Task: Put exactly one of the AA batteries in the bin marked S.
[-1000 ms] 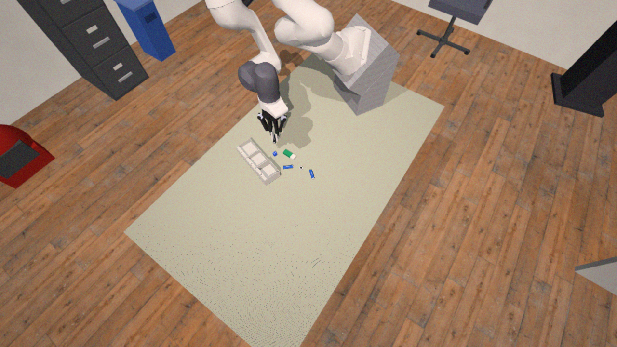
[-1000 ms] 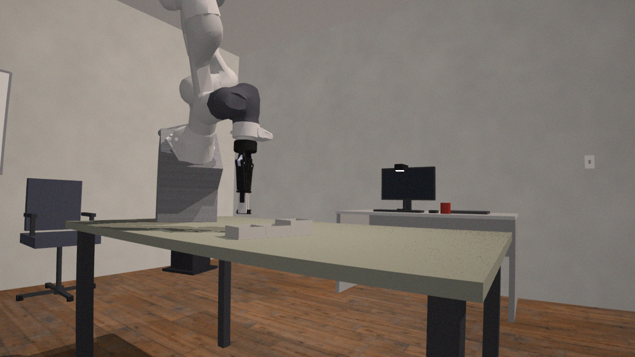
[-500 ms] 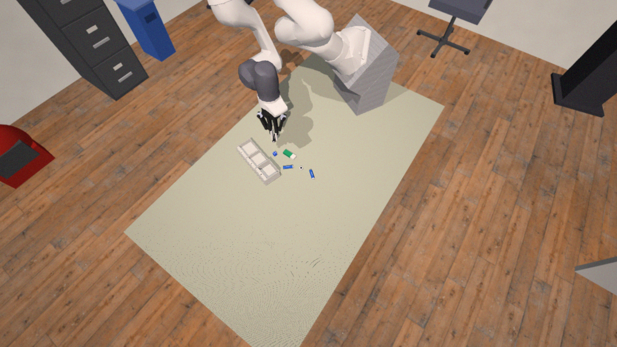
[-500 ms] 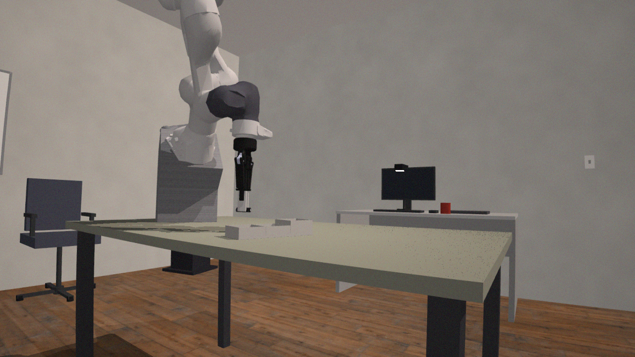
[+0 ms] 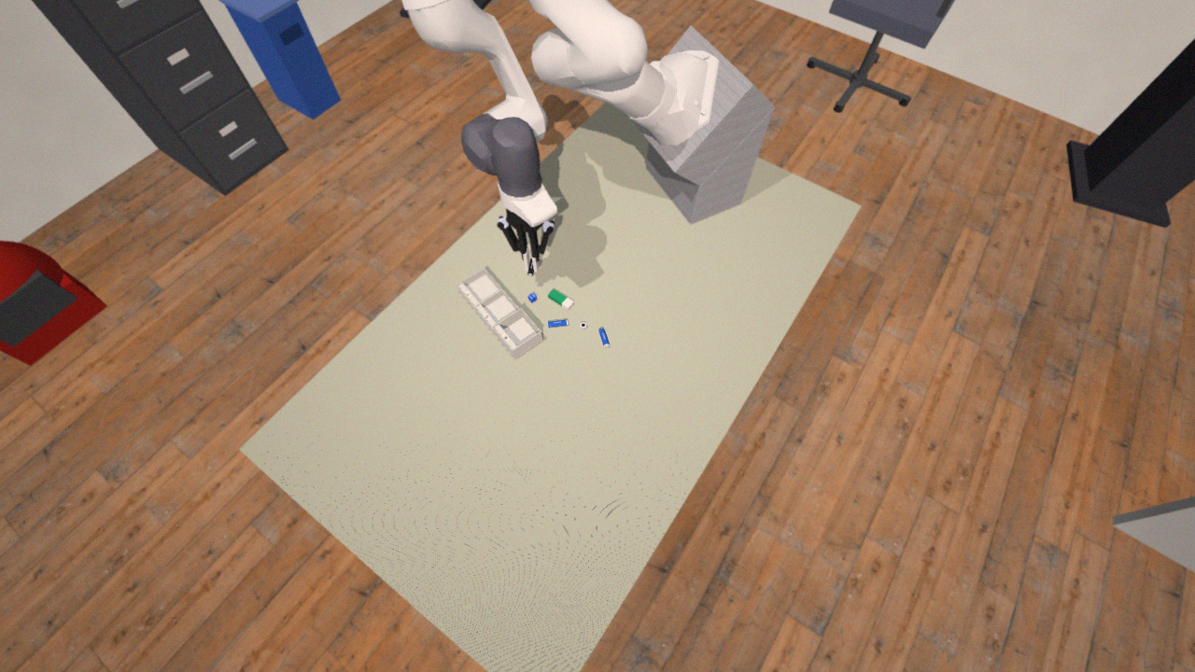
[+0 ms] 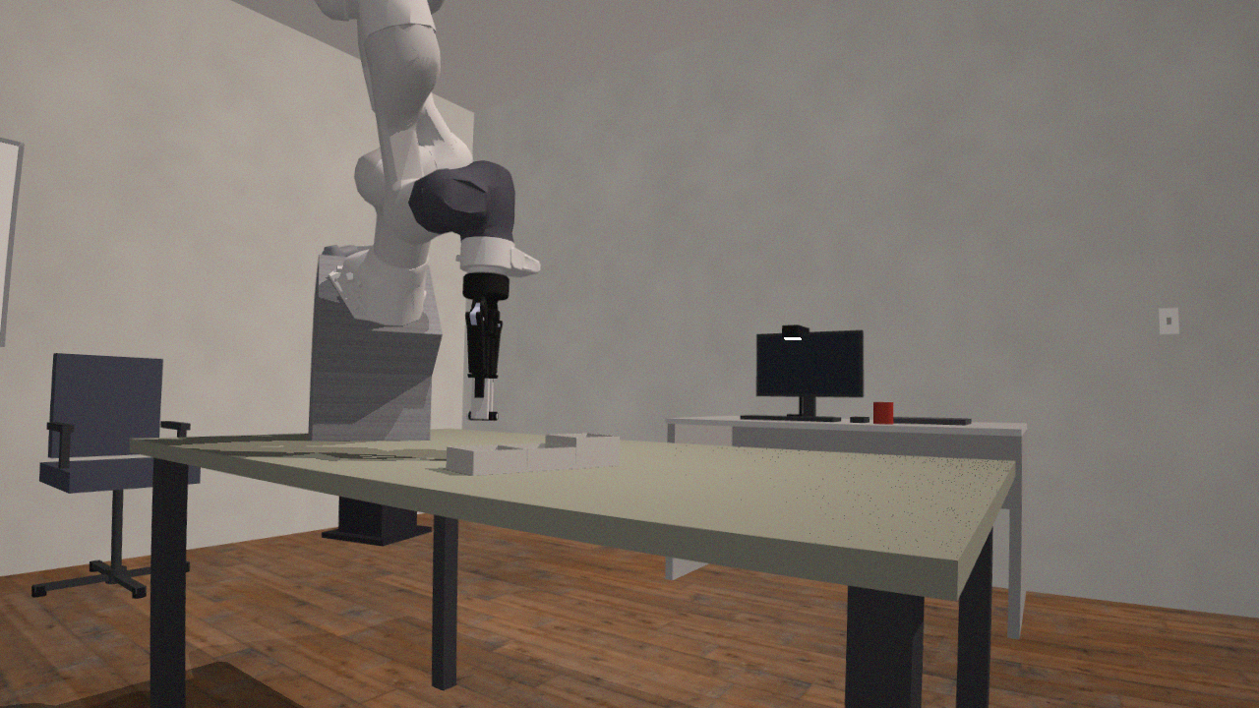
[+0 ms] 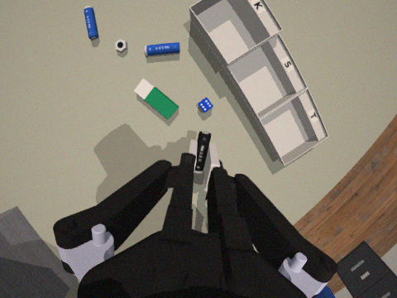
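My gripper [image 7: 201, 151] hangs above the table and is shut on a small black cylinder [image 7: 203, 151] that looks like an AA battery. It also shows in the top view [image 5: 529, 265] and the exterior view [image 6: 483, 413]. Two blue AA batteries [image 7: 162, 49] [image 7: 91, 22] lie on the table; they also show in the top view [image 5: 557, 323] [image 5: 603, 336]. A grey row of three bins [image 5: 500, 311] stands beside them, marked K [image 7: 237, 22], S [image 7: 267, 72] and T [image 7: 289, 127]; all look empty. The gripper is off to the side of the bins, near the T end.
A blue die [image 7: 205, 105] and a green and white eraser [image 7: 157, 98] lie between the gripper and the blue batteries, and a small nut [image 7: 121, 45] lies between the two blue batteries. The robot's grey base block [image 5: 709, 133] stands at the table's far end. The table edge is close behind the bins.
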`<state>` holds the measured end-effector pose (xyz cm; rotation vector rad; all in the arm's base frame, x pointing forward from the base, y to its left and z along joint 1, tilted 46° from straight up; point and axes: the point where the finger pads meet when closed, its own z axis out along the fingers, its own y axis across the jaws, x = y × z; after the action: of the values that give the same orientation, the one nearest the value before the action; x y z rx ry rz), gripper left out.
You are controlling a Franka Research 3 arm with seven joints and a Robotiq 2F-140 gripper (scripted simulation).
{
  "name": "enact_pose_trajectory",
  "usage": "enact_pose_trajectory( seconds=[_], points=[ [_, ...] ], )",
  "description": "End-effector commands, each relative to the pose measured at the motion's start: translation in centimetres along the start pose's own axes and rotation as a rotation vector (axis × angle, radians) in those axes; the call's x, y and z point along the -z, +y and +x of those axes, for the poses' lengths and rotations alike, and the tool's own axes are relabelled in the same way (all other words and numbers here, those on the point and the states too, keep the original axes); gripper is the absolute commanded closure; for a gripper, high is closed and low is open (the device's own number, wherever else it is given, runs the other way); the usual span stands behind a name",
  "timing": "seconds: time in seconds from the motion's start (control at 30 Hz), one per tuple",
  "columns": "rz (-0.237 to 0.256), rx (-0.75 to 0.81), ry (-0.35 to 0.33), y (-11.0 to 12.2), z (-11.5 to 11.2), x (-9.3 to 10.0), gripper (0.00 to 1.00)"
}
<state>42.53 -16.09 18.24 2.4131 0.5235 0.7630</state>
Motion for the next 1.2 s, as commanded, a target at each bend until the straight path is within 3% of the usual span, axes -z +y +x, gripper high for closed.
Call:
enact_pose_trajectory(
  seconds=[0.0,0.2,0.43,0.53,0.93,1.17],
  points=[
    [0.004,0.008,0.002,-0.2,0.1,0.1,0.95],
    [0.004,0.008,0.002,-0.2,0.1,0.1,0.95],
    [0.004,0.008,0.002,2.1,3.6,0.1,0.95],
    [0.003,0.146,0.003,3.1,5.1,0.1,0.95],
    [-0.038,0.314,0.03,6.4,10.1,0.1,0.95],
    [-0.051,0.42,0.038,6.5,10.4,0.1,0.95]
  ],
)
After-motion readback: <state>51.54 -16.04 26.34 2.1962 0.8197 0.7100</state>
